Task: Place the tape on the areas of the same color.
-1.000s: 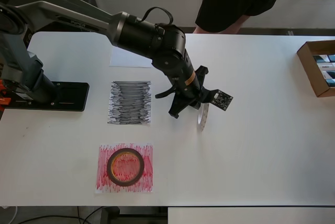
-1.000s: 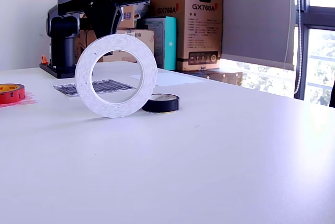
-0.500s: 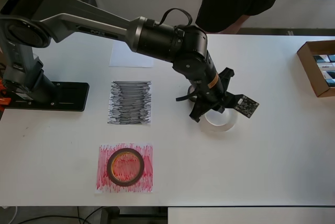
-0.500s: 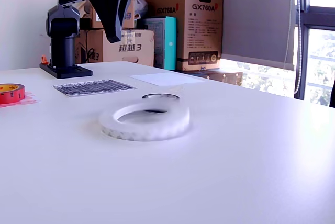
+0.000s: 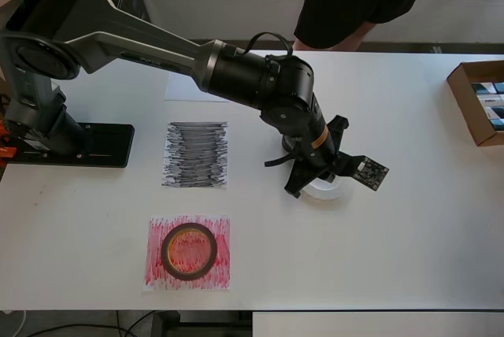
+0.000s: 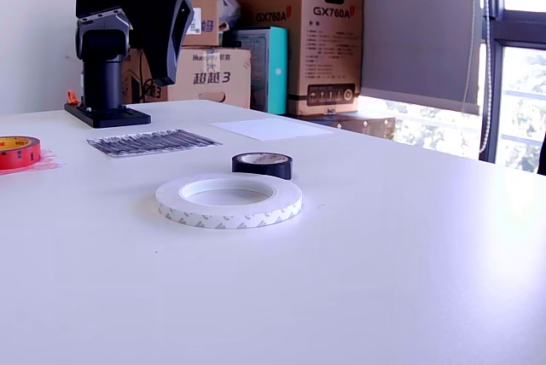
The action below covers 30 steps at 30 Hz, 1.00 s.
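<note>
Below my gripper (image 5: 315, 175): white roll (image 6: 229, 199) flat, black roll (image 6: 262, 165) just behind it.
Toward my base: flat scribbled paper, open passage.

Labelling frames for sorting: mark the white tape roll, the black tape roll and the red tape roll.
white tape roll (image 6: 229, 201), exterior view, on its flat top face near the front rim.
black tape roll (image 6: 262, 165), exterior view, on its outer side wall.
red tape roll (image 5: 189, 251), overhead view, on the ring's band.

White tape roll (image 6: 229, 200), upright on edge 1 s ago, wobbling at 0.5 s, now flat and still on table (image 6: 384, 280). Arm (image 5: 260, 85) swung over it.
</note>
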### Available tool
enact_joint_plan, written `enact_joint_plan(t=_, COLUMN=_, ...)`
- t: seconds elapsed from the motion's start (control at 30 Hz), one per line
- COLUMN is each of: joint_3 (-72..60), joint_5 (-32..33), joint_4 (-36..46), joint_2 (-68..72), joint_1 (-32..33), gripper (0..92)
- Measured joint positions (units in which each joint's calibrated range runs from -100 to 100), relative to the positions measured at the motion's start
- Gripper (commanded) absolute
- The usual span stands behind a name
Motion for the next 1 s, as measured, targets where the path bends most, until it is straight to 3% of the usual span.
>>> enact_joint_plan(t=0.13, joint_3=0.0, joint_5=-2.5, joint_4=-0.1, joint_2=1.3, joint_1=0.1, gripper=4.2)
enact_joint_plan(t=0.67, joint_3=0.0, joint_5=-8.1, joint_4=-0.1, joint_2=6.0, joint_1=-0.9, gripper=52.8)
enact_joint_plan(t=1.0, joint_3=0.0, joint_5=-9.0, joint_4=-0.1, joint_2=6.0, joint_1=-0.8, gripper=55.8)
